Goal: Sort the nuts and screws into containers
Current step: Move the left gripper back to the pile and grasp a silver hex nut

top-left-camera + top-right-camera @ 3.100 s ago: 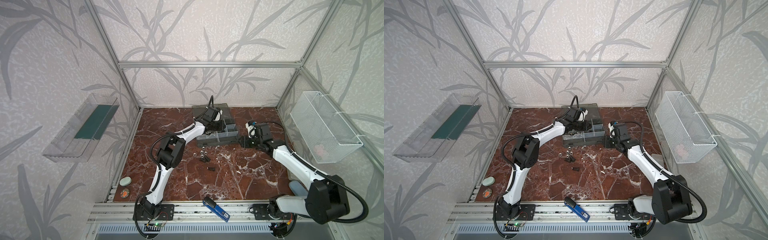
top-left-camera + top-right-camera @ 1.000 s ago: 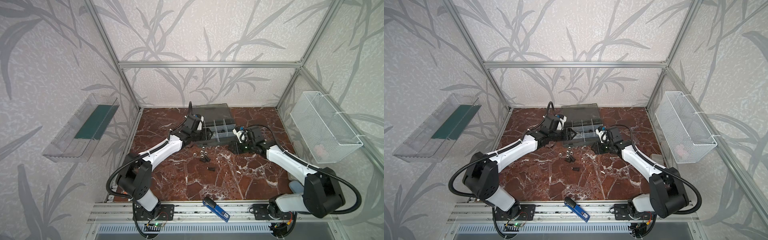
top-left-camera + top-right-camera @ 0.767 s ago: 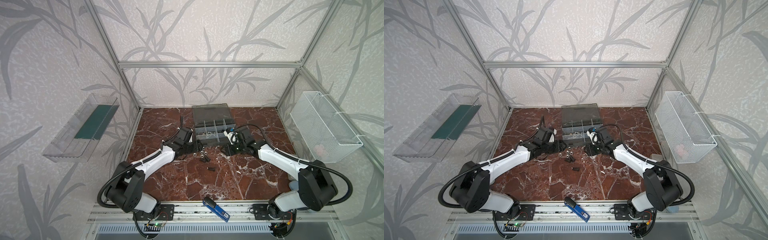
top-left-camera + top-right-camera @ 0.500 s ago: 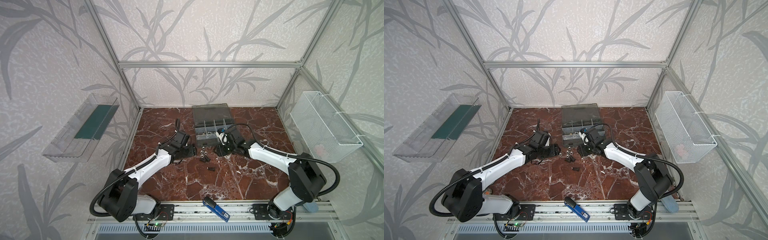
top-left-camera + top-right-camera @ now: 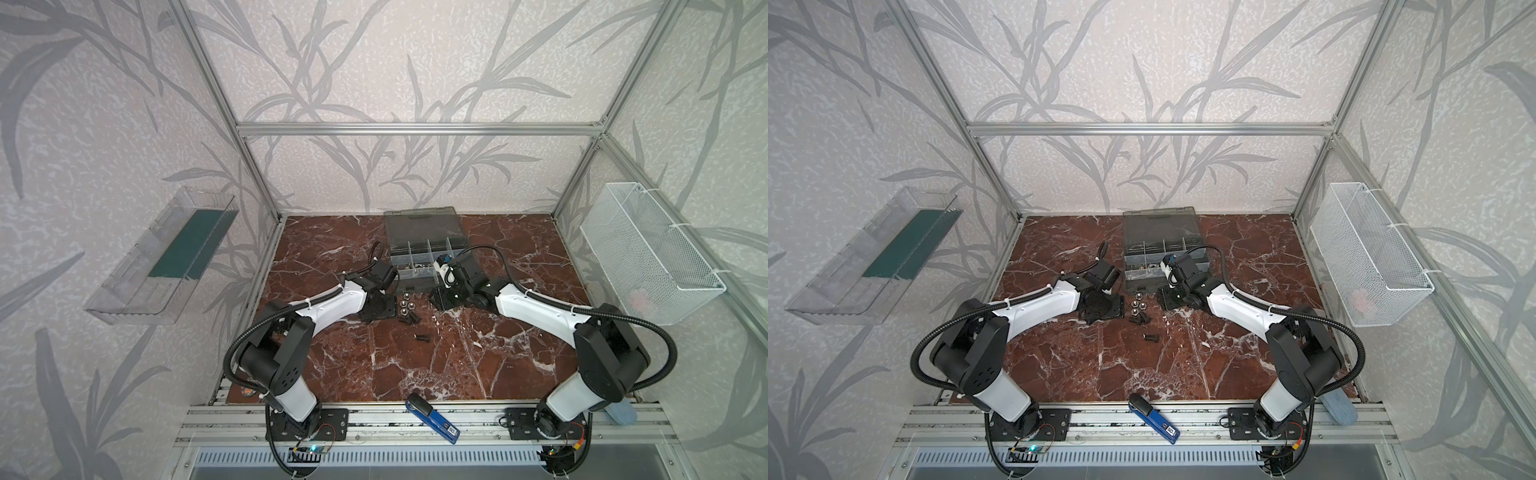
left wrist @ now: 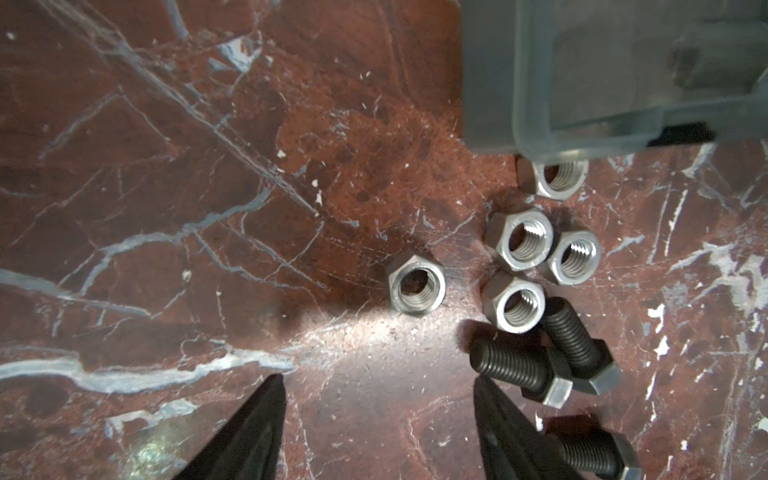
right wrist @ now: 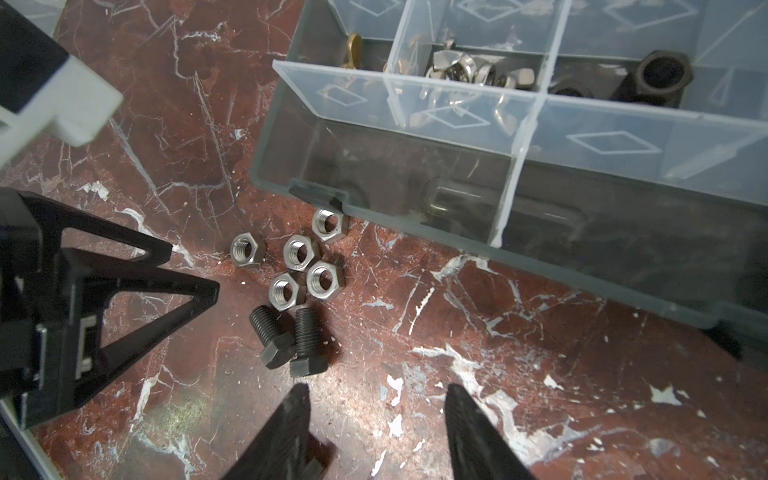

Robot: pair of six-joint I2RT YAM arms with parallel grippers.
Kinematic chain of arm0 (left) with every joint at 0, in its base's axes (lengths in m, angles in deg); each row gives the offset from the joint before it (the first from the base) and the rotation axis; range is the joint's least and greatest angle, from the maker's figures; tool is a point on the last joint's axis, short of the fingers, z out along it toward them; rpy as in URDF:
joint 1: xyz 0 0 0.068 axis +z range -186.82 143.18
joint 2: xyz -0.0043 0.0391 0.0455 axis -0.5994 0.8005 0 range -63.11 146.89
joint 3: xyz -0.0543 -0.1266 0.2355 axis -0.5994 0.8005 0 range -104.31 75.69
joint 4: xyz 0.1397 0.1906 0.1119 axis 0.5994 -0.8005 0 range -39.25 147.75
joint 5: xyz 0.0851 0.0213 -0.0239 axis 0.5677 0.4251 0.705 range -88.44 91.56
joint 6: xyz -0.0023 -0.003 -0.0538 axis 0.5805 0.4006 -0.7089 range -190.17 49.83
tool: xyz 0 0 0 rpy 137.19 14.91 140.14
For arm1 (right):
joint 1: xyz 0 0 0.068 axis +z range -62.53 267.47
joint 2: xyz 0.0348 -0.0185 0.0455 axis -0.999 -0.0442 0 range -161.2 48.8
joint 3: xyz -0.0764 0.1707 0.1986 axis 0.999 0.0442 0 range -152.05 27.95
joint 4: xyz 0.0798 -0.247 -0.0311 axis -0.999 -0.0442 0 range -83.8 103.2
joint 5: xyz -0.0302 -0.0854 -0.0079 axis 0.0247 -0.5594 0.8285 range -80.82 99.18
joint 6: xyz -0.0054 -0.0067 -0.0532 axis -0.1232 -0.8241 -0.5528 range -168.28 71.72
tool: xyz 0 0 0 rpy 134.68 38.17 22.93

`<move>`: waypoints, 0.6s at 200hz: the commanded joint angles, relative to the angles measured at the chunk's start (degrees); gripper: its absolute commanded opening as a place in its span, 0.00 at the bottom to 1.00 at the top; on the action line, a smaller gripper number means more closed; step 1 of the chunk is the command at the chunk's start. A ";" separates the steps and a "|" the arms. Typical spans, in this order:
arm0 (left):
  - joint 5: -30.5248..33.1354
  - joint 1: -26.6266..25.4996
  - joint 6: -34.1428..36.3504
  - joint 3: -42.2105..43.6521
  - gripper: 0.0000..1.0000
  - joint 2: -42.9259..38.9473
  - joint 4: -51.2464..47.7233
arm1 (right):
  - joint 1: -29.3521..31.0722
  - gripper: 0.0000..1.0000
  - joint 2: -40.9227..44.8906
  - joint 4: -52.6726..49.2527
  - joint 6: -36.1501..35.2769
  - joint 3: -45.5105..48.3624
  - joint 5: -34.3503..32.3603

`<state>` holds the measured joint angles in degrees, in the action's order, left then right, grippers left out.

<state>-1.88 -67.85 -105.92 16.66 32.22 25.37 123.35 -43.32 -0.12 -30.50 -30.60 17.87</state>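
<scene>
Several shiny nuts point(image 6: 417, 285) lie loose on the marble just in front of the grey organiser case point(image 5: 424, 232); they show in the right wrist view as a cluster of nuts point(image 7: 301, 252). Two dark screws point(image 7: 307, 345) lie side by side beside them, and a third screw point(image 5: 422, 337) lies apart, nearer the front. My left gripper point(image 6: 376, 380) hangs open just left of the pile, nothing between its fingers. My right gripper point(image 7: 377, 388) is open and empty just right of it. The containers point(image 7: 415, 174) hold silver nuts in a middle cell and a dark nut beside it.
The case's smoky lid point(image 5: 1158, 226) lies open toward the back wall. A blue tool point(image 5: 432, 417) rests on the front rail. A white mesh basket point(image 5: 648, 249) hangs on the right wall and a clear tray point(image 5: 166, 257) on the left wall.
Both arms have swung forward and down from the organiser case. Their grippers now flank the loose pile low over the marble. The nuts and screws have not moved.
</scene>
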 commanded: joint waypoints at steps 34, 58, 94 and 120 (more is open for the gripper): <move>3.00 -0.44 -0.98 -5.05 0.68 5.63 -1.57 | -0.28 0.54 1.16 -1.00 -1.04 -1.09 -1.66; 3.07 -0.51 -1.68 -6.17 0.65 7.58 -1.30 | -0.34 0.54 1.33 -1.11 -1.17 -0.97 -1.58; 3.67 -0.61 -2.02 -7.15 0.56 9.54 -2.22 | -0.67 0.54 1.98 -1.18 -1.30 -0.64 -1.92; 3.73 -0.71 -2.21 -7.33 0.55 10.60 -2.03 | -1.02 0.54 2.20 -1.00 -1.35 -0.41 -1.79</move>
<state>0.37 -68.33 -107.27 10.59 41.42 24.78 122.84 -42.97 -0.38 -31.27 -30.60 16.66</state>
